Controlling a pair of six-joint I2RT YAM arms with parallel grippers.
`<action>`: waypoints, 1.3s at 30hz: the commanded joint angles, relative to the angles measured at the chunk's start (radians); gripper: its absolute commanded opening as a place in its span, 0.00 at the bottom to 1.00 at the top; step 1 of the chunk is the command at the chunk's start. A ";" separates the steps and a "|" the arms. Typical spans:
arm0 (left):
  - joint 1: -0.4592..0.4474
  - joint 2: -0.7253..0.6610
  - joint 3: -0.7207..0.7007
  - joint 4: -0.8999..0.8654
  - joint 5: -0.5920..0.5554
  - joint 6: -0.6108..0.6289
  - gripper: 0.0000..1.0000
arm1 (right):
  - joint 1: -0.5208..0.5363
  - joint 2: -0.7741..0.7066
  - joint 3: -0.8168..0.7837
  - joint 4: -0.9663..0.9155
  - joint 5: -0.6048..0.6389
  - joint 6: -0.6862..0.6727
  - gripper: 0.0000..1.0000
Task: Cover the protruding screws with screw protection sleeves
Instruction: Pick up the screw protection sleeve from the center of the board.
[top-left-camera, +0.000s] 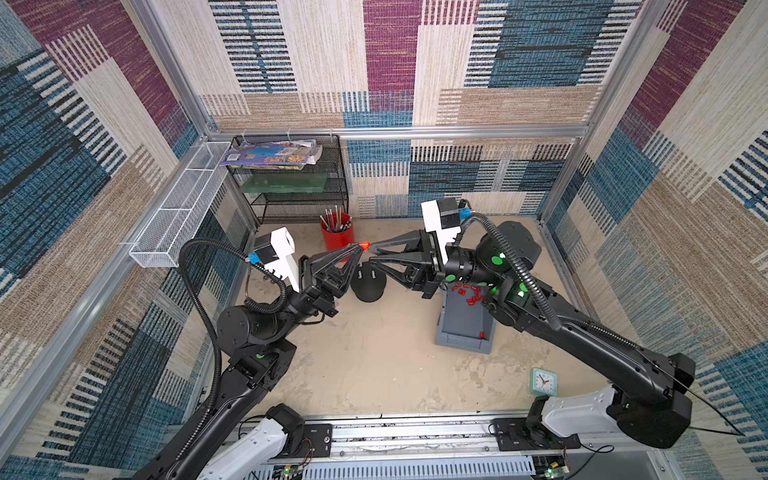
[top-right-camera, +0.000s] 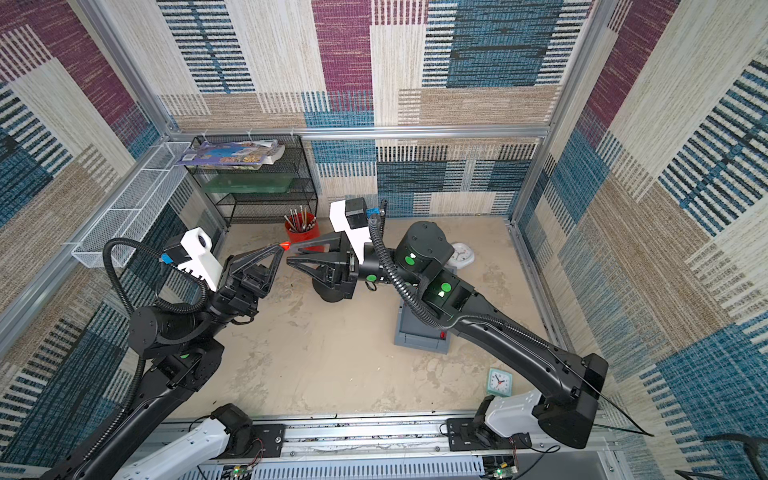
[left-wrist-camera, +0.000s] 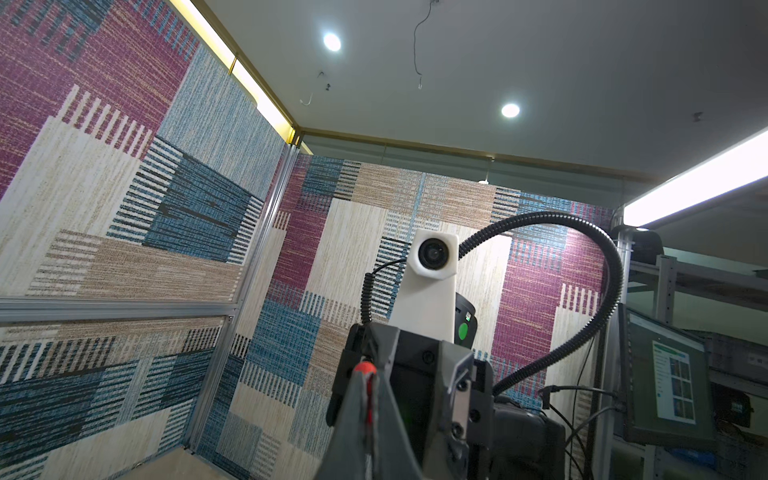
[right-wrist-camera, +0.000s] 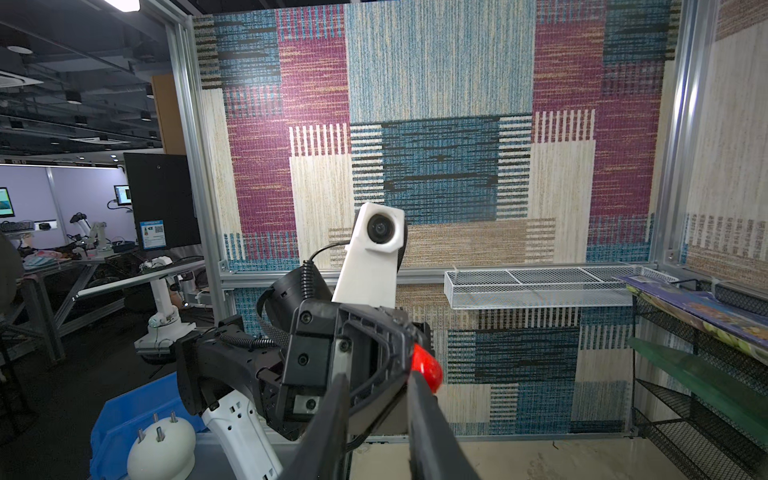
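My left gripper (top-left-camera: 360, 247) is raised above the table and shut on one red screw protection sleeve (top-left-camera: 365, 246), which sticks out past its tip (left-wrist-camera: 365, 368). My right gripper (top-left-camera: 370, 254) faces it tip to tip and is open, with nothing between its fingers. In the right wrist view the sleeve (right-wrist-camera: 428, 365) lies just beside one fingertip (right-wrist-camera: 417, 384). Below them stands the black dome (top-left-camera: 368, 287) with protruding screws (top-left-camera: 372, 274) bare on top. Several loose sleeves (top-left-camera: 471, 293) lie on the grey tray (top-left-camera: 463, 328). In a top view my right gripper (top-right-camera: 292, 254) covers most of the dome (top-right-camera: 328, 294).
A red cup of pencils (top-left-camera: 337, 237) stands behind the grippers, in front of a black mesh shelf (top-left-camera: 291, 187). A white wire basket (top-left-camera: 183, 212) hangs on the left wall. A teal clock (top-left-camera: 542, 381) sits at the front right, a round white clock (top-right-camera: 462, 254) at the back right.
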 joint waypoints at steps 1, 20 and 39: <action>0.001 -0.007 -0.009 0.043 0.024 -0.003 0.00 | 0.005 0.003 0.008 0.003 0.021 -0.018 0.28; 0.001 -0.045 -0.037 0.042 0.039 -0.012 0.00 | 0.007 0.005 0.014 -0.010 0.043 -0.028 0.34; 0.001 -0.068 -0.065 0.035 0.055 -0.006 0.00 | -0.003 0.052 0.085 -0.075 -0.094 -0.023 0.27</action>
